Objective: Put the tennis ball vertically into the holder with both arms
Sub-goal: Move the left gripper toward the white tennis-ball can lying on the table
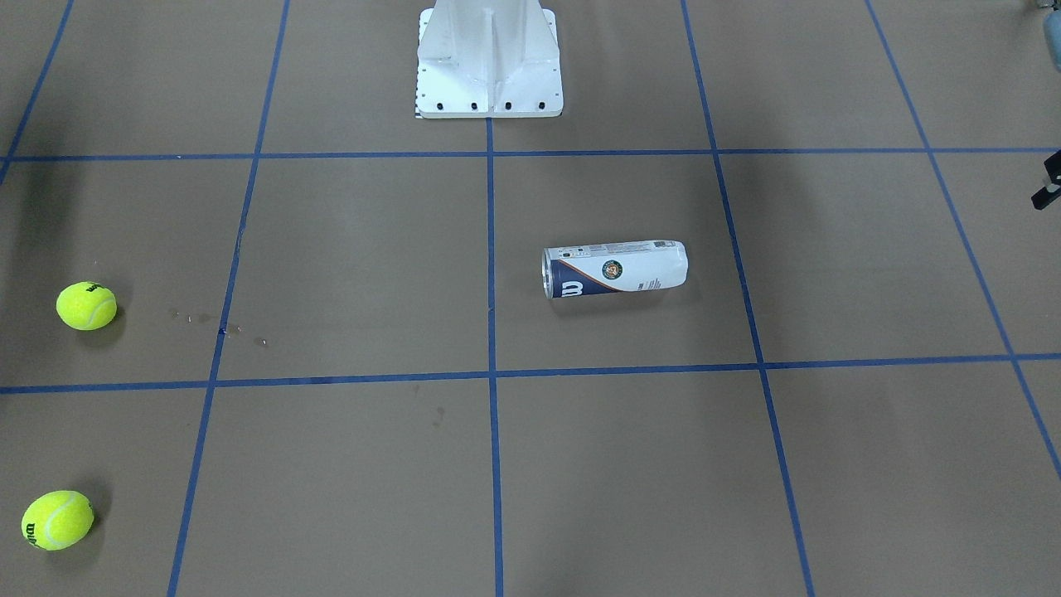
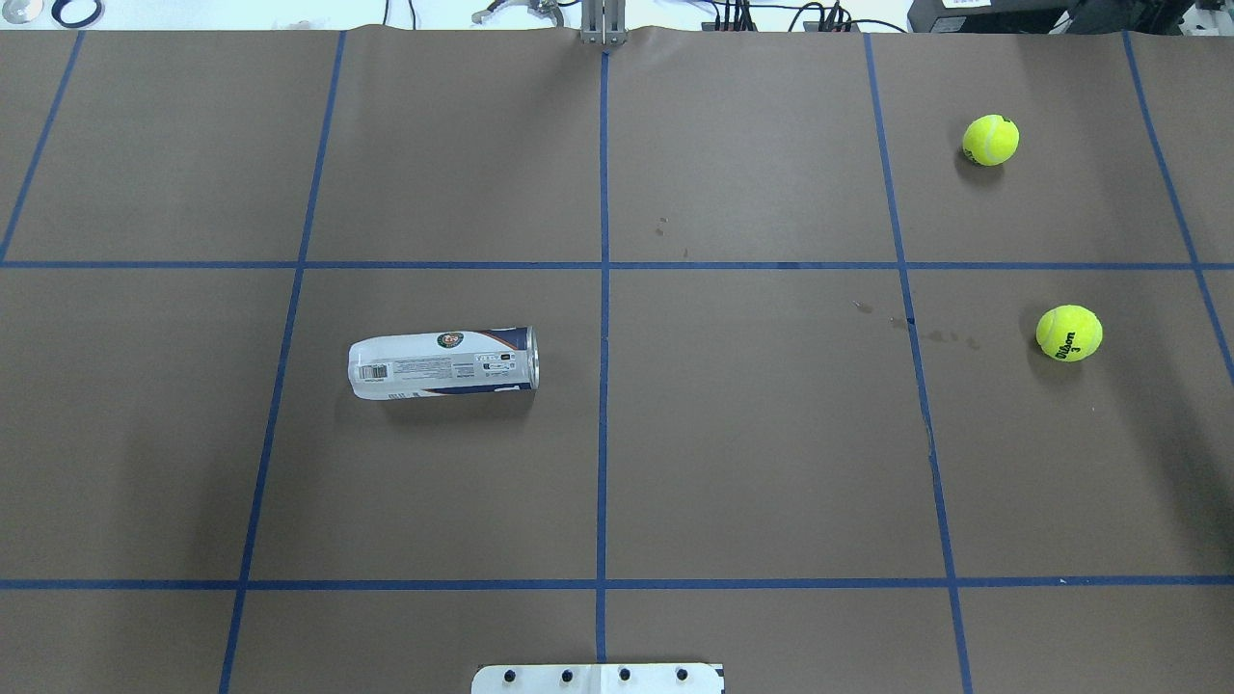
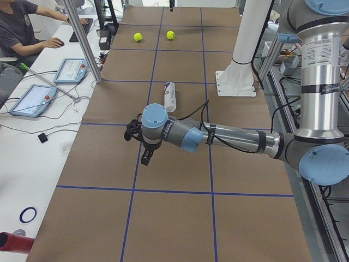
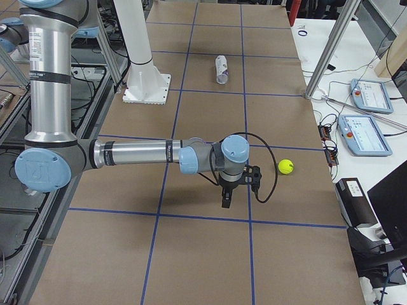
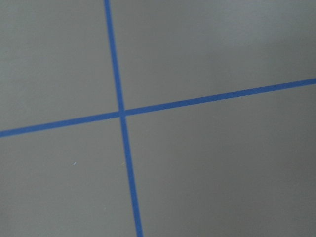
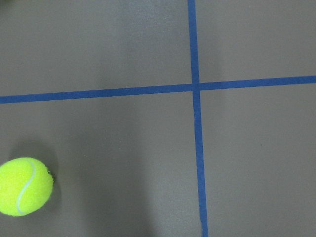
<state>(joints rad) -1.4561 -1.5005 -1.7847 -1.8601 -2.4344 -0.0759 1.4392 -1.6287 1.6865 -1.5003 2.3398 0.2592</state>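
The holder (image 1: pixel 617 268) lies on its side on the brown table, its silver-rimmed open end toward the table's middle line. It also shows in the overhead view (image 2: pixel 443 362) and both side views (image 3: pixel 170 96) (image 4: pixel 221 68). Two yellow tennis balls (image 2: pixel 990 140) (image 2: pixel 1069 333) rest on the table's right half, far from the holder. My left gripper (image 3: pixel 139 144) hovers over the table's left end, short of the holder. My right gripper (image 4: pixel 238 187) hovers near a ball (image 4: pixel 285 166), which its wrist view shows at lower left (image 6: pixel 22 186). Both grippers are open.
The white robot base (image 1: pixel 489 75) stands at the table's robot-side edge. Blue tape lines (image 2: pixel 603 289) divide the table into squares. An operator (image 3: pixel 22 27) sits at a side bench with tablets (image 3: pixel 70 70). Metal posts (image 4: pixel 331 51) stand by the far edge.
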